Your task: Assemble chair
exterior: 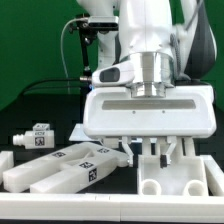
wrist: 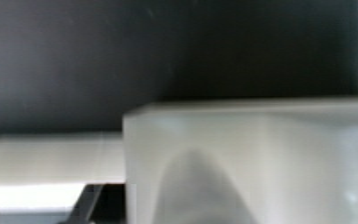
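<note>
The gripper (exterior: 155, 152) hangs low in the middle of the exterior view. Its broad white body fills the centre of the frame, and its white fingers reach down to a chair part (exterior: 178, 186) at the lower edge, on the exterior view's right. That part is white and blocky, with upright walls and gaps between them. The fingers stand at or just above its top edge. Whether they clamp it, merely touch it or stand clear cannot be told, but the jaws stand partly open.

The bars (exterior: 62, 168) lie in the lower part of the frame, on the exterior view's left. They are two long arms of one white piece, joined at one end, slanted, with black-and-white tags on their upper faces. One end of them lies near the chair part. A small piece (exterior: 35, 135), white with a tag on its side, sits apart from the bars, nearer the exterior view's left edge. All rest on the black table (exterior: 70, 125), in front of a green backdrop (exterior: 30, 50).

In the wrist view a blurred white block (wrist: 247, 165) sits very close to the camera, with darkness behind it. Which piece it is cannot be told.
</note>
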Motion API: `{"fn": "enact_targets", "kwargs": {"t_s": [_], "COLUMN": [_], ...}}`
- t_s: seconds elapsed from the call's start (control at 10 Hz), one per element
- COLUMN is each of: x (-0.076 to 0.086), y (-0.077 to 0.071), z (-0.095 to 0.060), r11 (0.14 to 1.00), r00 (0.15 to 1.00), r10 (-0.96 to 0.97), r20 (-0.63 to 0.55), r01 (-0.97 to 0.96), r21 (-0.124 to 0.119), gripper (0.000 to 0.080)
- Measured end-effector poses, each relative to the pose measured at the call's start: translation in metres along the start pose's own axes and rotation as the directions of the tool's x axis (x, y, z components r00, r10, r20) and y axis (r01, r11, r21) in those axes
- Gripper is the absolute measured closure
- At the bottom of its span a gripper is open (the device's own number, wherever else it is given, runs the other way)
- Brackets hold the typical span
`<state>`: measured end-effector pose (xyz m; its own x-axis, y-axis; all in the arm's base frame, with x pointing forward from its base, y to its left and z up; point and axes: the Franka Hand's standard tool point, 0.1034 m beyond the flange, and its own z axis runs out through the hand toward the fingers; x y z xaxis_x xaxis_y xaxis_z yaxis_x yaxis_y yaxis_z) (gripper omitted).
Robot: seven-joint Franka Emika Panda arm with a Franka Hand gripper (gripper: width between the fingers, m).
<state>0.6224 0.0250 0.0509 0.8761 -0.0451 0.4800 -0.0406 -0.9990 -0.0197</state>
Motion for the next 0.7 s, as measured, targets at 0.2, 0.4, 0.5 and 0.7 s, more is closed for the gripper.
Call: {"fn": "enact_targets", "kwargs": {"t_s": [0.2,0.4,0.5,0.7], "x": [0.0,0.0,0.0,0.0], "y": [0.0,0.0,0.0,0.0], "z": [0.0,0.0,0.0,0.0], "r11": [1.0,1.0,1.0,1.0], "r00": [1.0,1.0,1.0,1.0], "r10": [0.0,0.0,0.0,0.0], "r20": [0.0,0.0,0.0,0.0], "r01": [0.0,0.0,0.0,0.0], "r21": [0.0,0.0,0.0,0.0], "gripper": [0.0472,0.0472,0.0472,0.0472]}}
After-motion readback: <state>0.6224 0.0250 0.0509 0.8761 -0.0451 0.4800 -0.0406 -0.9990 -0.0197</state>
